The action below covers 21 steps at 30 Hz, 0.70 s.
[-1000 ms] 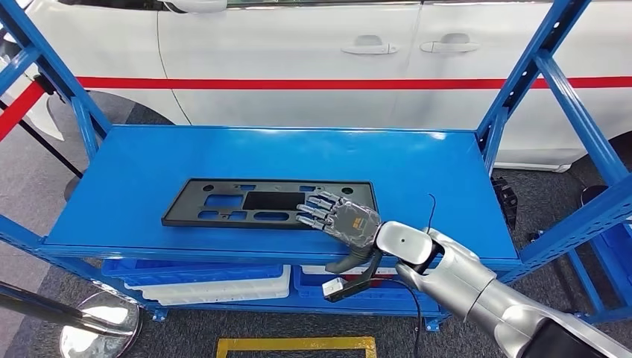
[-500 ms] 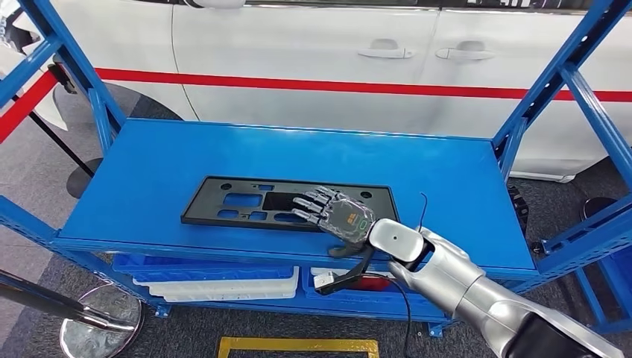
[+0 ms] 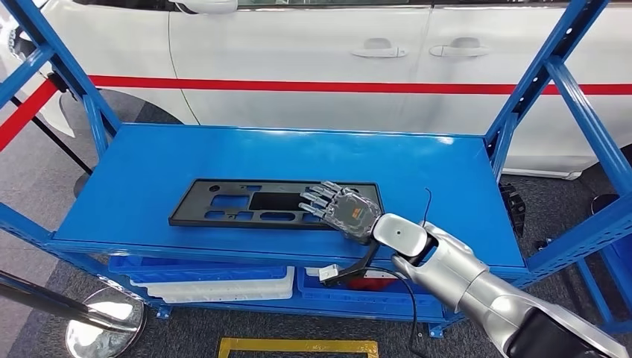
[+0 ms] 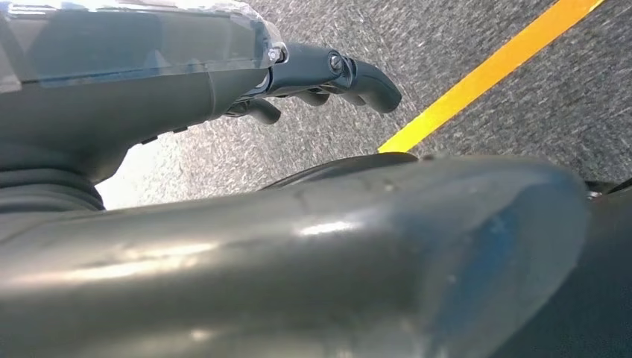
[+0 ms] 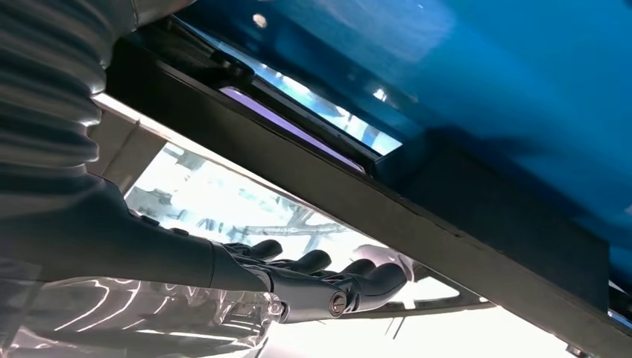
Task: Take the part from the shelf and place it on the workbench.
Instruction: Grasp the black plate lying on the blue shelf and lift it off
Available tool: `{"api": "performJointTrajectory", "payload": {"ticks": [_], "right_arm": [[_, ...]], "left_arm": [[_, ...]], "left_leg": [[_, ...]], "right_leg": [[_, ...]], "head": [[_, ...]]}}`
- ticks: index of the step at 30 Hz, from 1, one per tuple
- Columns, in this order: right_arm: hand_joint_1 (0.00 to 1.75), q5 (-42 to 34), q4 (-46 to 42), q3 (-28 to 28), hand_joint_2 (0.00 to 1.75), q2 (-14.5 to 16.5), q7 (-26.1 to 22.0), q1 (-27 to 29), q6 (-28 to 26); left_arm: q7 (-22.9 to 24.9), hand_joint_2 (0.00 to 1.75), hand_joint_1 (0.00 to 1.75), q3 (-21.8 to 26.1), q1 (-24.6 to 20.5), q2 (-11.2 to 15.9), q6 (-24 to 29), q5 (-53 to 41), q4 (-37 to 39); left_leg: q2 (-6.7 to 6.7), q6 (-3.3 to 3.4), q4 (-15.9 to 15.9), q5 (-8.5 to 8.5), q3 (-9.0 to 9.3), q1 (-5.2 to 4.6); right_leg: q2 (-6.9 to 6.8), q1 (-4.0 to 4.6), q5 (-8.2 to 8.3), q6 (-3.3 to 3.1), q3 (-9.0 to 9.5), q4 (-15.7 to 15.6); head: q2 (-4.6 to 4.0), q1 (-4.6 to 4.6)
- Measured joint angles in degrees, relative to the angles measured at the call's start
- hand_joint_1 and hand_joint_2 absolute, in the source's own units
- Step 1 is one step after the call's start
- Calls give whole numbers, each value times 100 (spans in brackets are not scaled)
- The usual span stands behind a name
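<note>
Fingers (image 3: 319,198) of the right hand (image 3: 341,211) lie spread flat over the black plastic panel (image 3: 246,203), a long cut-out frame lying flat on the blue shelf deck (image 3: 149,168). The hand covers the panel's end nearest the arm and, going by the head view, its wrist camera hangs below the deck's front lip. The right wrist view shows the fingers extended along the panel's edge, not curled round it, so this hand holds nothing; it only rests on the part. The left hand (image 4: 313,74) hangs toward the floor beside a yellow floor line (image 4: 492,71) with its fingers open and holding nothing.

Judging from this, the step is securing a grip. Doing it well likely means drawing the panel toward the deck's front lip until its edge overhangs, then closing thumb beneath and fingers above. A one-ended hold on so long a piece may let the far end sag or drag, so lifting slowly and level seems wise.
</note>
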Motion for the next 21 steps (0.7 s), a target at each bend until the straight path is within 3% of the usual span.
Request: {"api": "performJointTrajectory", "payload": {"ticks": [2, 4, 6, 8, 9, 11, 13, 14, 15, 17, 19, 21], "right_arm": [[59, -2, -3, -27, 175, -5, 2, -11, 34], [133, 0, -4, -47, 175, -16, -1, -28, 73], [159, 9, -2, -53, 175, -22, -11, -40, 110], [167, 20, 9, -64, 175, -16, -22, -48, 125], [169, 23, 19, -70, 175, -6, -25, -51, 125], [171, 25, 51, -76, 175, 27, -34, -46, 120], [174, 26, 86, -80, 175, 69, -43, -38, 113], [175, 27, 100, -87, 175, 90, -46, -42, 110], [175, 28, 111, -96, 175, 110, -49, -49, 110], [175, 32, 128, -116, 175, 133, -53, -65, 114], [175, 38, 136, -123, 175, 141, -63, -81, 120], [175, 54, 138, -123, 175, 144, -74, -88, 130]], "left_arm": [[-1, 0, 0, 0, -6, 1, 6, 0, 0], [-1, 0, 0, 0, -7, 2, 12, 0, 0], [-1, 0, 0, 0, -2, 3, 16, 0, 0], [-2, 0, 0, -1, -9, 1, 22, 0, 0], [-3, 0, 0, -2, -17, -2, 25, 0, 0], [-5, 0, 0, -2, -26, -4, 32, 0, 0], [-5, 0, 0, -1, -18, -3, 37, 0, 0], [-6, 0, 0, -1, -15, -3, 39, 0, 0], [-7, 0, 0, -2, -16, -3, 42, 0, 0], [-10, 0, 0, -3, -20, -4, 45, 0, 0], [-13, 0, 0, -3, -18, -3, 49, -1, 0], [-14, 0, 0, -2, -17, -1, 51, -3, 0]], "left_leg": [[-36, 50, -804, 348, 395, -8], [-70, 129, -1204, 471, 566, -30], [-68, 212, -1236, 483, 561, -38], [-73, 286, -1283, 521, 590, -14], [-74, 314, -1307, 542, 604, 4], [-78, 338, -1312, 553, 603, 12], [-85, 340, -1305, 549, 602, 11], [-89, 336, -1300, 544, 605, 12], [-95, 326, -1291, 536, 610, 13], [-105, 288, -1259, 509, 609, 1], [-107, 232, -1227, 489, 576, -22], [-99, 175, -1225, 487, 549, -31]], "right_leg": [[10, 10, -14, 28, 9, 15], [22, 26, -24, 81, 8, 31], [19, 31, -25, 146, 5, 28], [54, 15, -131, 198, -49, 145], [91, 2, -264, 218, -139, 351], [162, -32, -618, 242, -453, 1069], [185, -60, -752, 262, -716, 1622], [185, -71, -658, 265, -718, 1603], [180, -80, -476, 262, -618, 1367], [114, -72, -107, 237, -263, 607], [45, -38, -10, 200, -64, 153], [45, -23, -44, 162, -54, 90]], "head": [[0, -1], [0, -1], [0, 0], [0, 1], [0, 1], [0, 0], [0, 0], [0, 0], [0, 0], [0, 1], [0, 0], [0, -1]]}}
